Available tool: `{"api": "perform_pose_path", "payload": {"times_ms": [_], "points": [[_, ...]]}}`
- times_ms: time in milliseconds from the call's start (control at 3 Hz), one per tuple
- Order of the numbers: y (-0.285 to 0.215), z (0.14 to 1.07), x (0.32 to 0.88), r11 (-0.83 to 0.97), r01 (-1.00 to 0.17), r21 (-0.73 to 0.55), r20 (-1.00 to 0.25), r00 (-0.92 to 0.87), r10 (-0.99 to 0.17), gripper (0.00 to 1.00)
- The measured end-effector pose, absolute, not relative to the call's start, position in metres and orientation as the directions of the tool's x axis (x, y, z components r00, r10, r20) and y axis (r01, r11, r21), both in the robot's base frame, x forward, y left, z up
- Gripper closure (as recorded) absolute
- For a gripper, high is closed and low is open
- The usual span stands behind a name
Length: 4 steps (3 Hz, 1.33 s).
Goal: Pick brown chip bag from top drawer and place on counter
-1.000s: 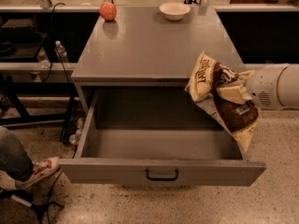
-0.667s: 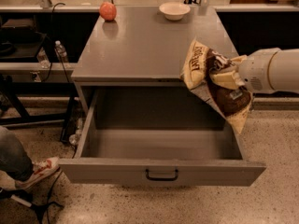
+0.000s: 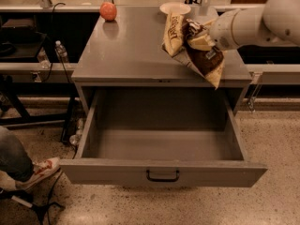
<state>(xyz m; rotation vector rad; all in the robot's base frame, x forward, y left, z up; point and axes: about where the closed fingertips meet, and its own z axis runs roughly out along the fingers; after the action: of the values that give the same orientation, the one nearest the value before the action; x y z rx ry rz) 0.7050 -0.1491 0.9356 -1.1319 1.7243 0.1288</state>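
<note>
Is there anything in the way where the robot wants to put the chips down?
Nothing visible. The gripper holds the crinkly brown chip bag over a bare part of the flat grey counter; the round orange object and white bowl sit farther back.

- I see a round red-orange fruit (image 3: 108,11) at the back left corner of the table (image 3: 126,46).
- A white bowl (image 3: 175,7) sits at the table's back edge, just behind the gripper (image 3: 200,40), which hangs over the right side clamped on the bag (image 3: 206,62).
- At the left of my view, a clear water bottle (image 3: 61,52) stands upright on a low shelf (image 3: 23,69) beside the table.
- A jeans leg (image 3: 10,159) and a red-and-white sneaker (image 3: 42,169) rest on the speckled floor (image 3: 272,205) at lower left.
</note>
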Motion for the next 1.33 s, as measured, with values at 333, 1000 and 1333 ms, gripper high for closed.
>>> {"api": "perform_pose_path", "payload": {"times_ms": [333,1000,1333], "points": [[-0.12,0.924,0.766,0.51,-0.752,-0.418,-0.762,-0.016,-0.648,1.0],[-0.076,0.874,0.834,0.488,-0.792,-0.367,-0.732,-0.078,-0.677,0.59],[-0.075,0.874,0.834,0.488,-0.792,-0.367,-0.732,-0.078,-0.677,0.36]]}}
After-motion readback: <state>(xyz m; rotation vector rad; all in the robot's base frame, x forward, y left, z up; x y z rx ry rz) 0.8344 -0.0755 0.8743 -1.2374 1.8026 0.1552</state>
